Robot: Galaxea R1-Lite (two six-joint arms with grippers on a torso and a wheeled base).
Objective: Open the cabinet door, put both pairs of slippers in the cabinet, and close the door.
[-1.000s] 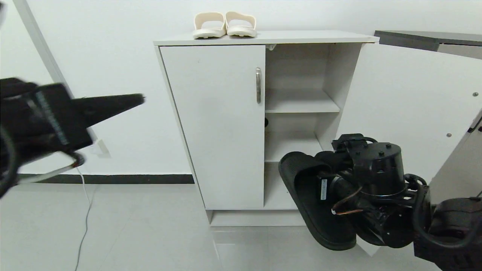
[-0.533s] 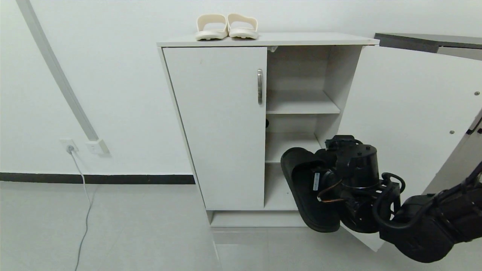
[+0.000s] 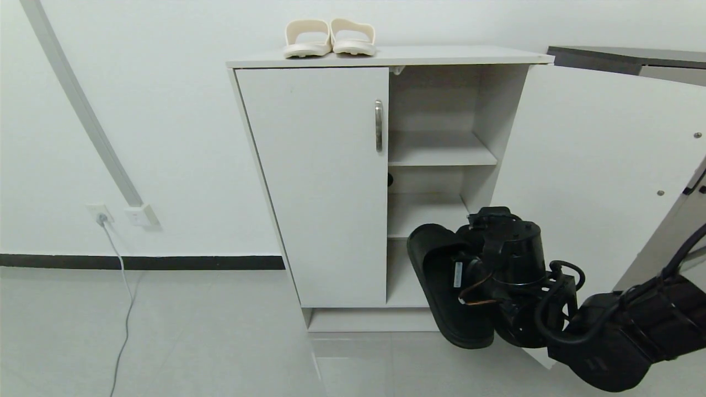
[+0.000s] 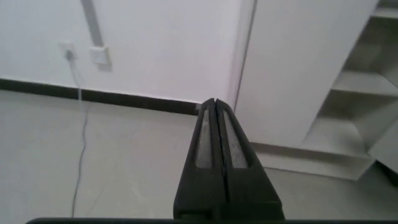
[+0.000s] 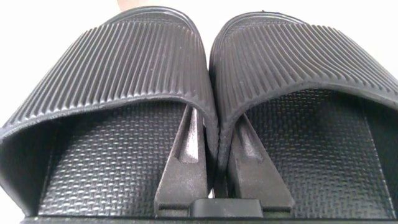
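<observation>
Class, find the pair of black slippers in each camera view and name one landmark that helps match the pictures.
Head view: black slippers low right, on the right gripper, before the open cabinet.
Left wrist view: not in it.
Right wrist view: black slippers side by side, adjoining sides clamped in the right gripper.
Shared landmark: the right gripper, in head and right wrist views.
</observation>
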